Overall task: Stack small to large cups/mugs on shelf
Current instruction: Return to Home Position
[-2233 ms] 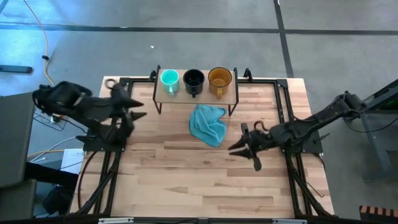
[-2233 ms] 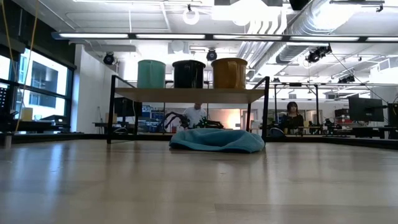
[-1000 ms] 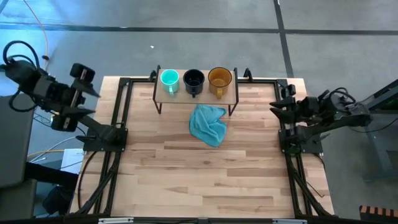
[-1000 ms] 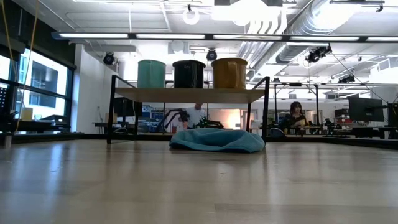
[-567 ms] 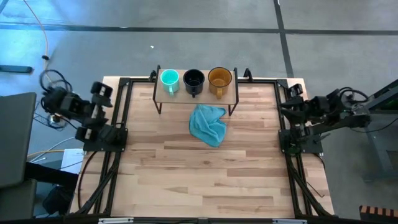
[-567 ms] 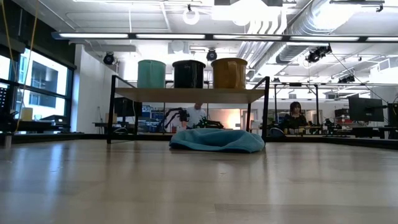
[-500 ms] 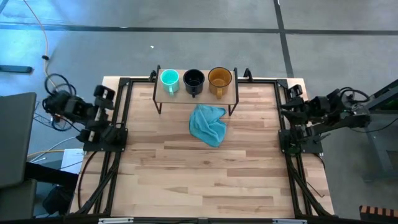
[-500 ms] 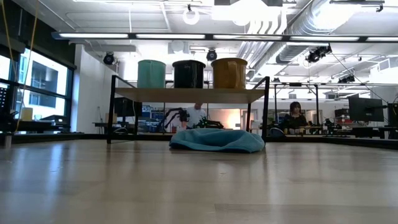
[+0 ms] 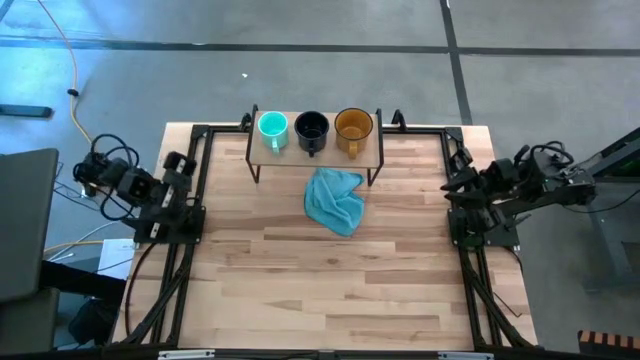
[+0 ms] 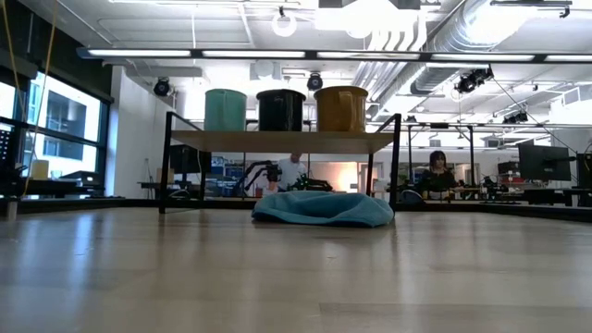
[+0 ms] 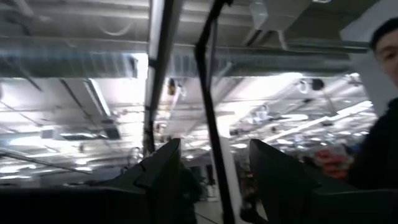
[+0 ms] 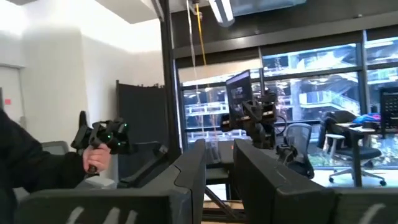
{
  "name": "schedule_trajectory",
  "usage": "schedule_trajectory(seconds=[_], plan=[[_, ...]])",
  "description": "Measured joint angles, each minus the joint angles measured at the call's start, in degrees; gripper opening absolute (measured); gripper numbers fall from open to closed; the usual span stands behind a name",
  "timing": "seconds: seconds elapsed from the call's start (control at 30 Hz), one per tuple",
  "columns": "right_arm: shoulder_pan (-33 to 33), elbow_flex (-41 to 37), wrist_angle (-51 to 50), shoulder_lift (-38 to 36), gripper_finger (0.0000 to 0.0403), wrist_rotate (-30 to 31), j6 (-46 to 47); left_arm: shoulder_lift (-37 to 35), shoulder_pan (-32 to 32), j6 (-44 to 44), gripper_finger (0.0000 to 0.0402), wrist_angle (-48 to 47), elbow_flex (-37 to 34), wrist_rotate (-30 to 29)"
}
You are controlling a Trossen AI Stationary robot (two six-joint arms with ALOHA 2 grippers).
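Near half of the table (image 9: pixel 330 300): bare planks, nothing standing on it.

Mid-depth, left edge: left gripper (image 9: pixel 177 164) sits folded over its base, off the working area. In the wrist view its fingers (image 11: pixel 163 171) are spread with nothing between them, aimed up at the ceiling.

Mid-depth, right edge: right gripper (image 9: pixel 453 180) likewise tucked over its base. Its fingers (image 12: pixel 189 171) are parted by a narrow gap and hold nothing.

Centre, farther in: light blue cloth (image 9: pixel 335 200) lies crumpled on the table, just near of the shelf. Whether it touches the shelf legs, cannot tell.

Far edge: shelf (image 9: pixel 330 152) carries all three mugs, upright, in one row. Left to right: teal mug (image 9: pixel 272 126), navy mug (image 9: pixel 312 127), amber mug (image 9: pixel 353 125). The low view shows them close side by side with slim gaps. The order reads small to large. Judgement: placing is done; only parking the arms is left.

Beyond the table: a person's hand (image 12: pixel 99 155) holding a dark device shows close to the right arm. Another person (image 11: pixel 373 155) is close to the left arm.

Risks, judged:
- The shelf stands on thin legs. A jolt through the table frame as the arms settle could rattle the mugs, and with spacing this tight one shifting would knock its neighbour.
- Both arms are well apart from the shelf, so a direct hit looks unlikely unless an arm swings inward.
- People stand near both arm bases, so a late arm motion could reach them.
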Motion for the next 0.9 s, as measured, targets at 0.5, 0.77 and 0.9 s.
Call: schedule_trajectory(seconds=[0.5,0.77,0.9], plan=[[-1.1,0.0,2.3,4.3,0.0073,-7.1,-0.6,18.7,15.9,-14.6,0.0179,11.5,0.0,15.2],[-2.1,0.0,0.4,3.6,0.0073,-8.3,-0.6,25.3,32.4,-27.3,0.0179,22.4,-0.1,33.8],[-2.1,0.0,-2.1,1.3,0.0073,-7.7,-0.1,21.4,35.2,-28.9,0.0179,17.3,-0.1,38.9]])
